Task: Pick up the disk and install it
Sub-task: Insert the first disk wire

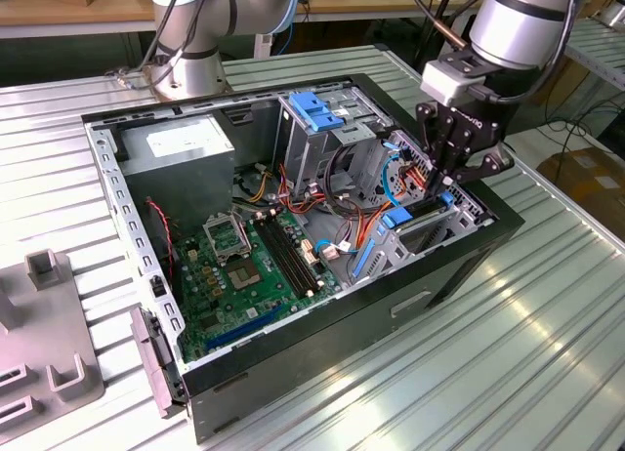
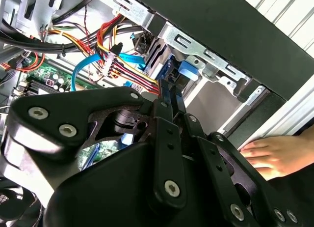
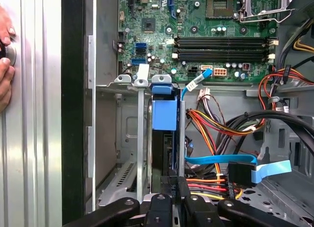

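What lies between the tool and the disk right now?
Nothing that shows: in the first wrist view the tool reaches the near end of the disk, which stands edge-on in the metal drive bay.

**Even overhead light, glare on the ribbed metal**

The scene is lit brightly and evenly from above. In the exterior view, pale streaks of glare are thrown across the ribbed table (image 1: 547, 324), and the interior of the computer case (image 1: 293, 226) is kept in soft shadow. In the second wrist view, the near black gripper (image 2: 167, 97) is rendered dark and slightly soft, while the table strip at the corner is washed out. In the first wrist view, the motherboard (image 3: 196, 35) is seen crisp
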Controlling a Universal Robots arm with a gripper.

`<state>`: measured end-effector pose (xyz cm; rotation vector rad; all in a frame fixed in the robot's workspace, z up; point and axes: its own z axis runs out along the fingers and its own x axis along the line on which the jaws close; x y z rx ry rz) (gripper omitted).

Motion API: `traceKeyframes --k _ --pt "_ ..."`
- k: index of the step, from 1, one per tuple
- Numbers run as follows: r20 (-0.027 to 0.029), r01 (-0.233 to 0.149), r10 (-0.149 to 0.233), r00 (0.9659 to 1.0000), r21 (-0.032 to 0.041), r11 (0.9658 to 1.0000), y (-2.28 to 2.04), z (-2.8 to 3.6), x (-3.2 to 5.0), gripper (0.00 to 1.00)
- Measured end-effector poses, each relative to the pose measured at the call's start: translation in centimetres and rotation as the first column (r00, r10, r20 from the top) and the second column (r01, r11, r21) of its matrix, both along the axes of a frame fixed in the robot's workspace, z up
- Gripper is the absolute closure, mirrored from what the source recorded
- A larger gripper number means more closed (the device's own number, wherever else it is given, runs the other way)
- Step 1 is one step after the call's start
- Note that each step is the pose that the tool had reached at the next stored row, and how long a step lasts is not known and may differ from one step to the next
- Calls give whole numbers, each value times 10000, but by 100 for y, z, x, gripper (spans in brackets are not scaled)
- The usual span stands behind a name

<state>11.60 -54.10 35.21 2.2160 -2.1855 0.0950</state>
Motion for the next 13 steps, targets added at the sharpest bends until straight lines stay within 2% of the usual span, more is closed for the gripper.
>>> traceKeyframes --k 3,13 --pt "0 3 -3 10000 2 10000 0 -10 -21 84" --pt "0 1 -1 10000 3 10000 -1 -36 -8 84"
